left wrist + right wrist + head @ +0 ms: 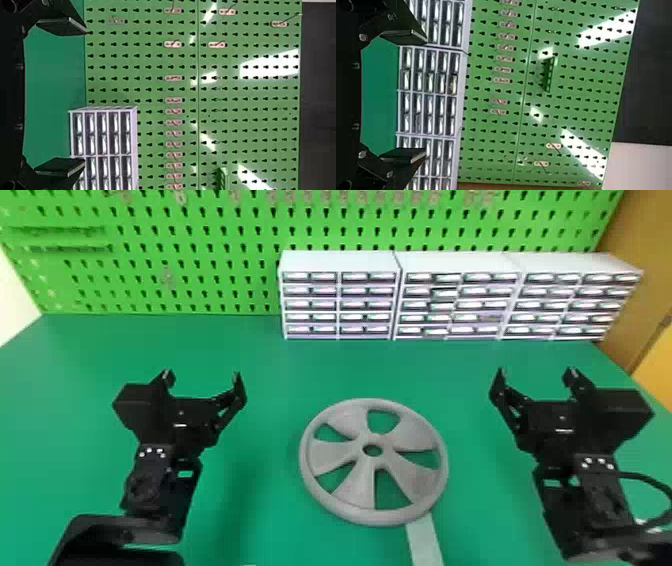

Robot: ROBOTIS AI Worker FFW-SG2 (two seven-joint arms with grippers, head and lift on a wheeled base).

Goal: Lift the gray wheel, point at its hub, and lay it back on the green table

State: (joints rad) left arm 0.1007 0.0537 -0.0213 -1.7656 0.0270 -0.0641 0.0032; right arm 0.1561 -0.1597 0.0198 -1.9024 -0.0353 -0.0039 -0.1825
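The jaws stand apart before the green table [379, 95], white drawer units [430, 92] and a green pegboard [581, 95] with hooks [553, 146].

Left black jointed arm [145, 490]: reaching forward from the bottom edge
Left black two-fingered claw [202, 376]: jaws spread wide, tips forward
Right black jointed arm [600, 495]: mirroring the left
Right black two-fingered claw [536, 371]: jaws likewise spread, tips forward
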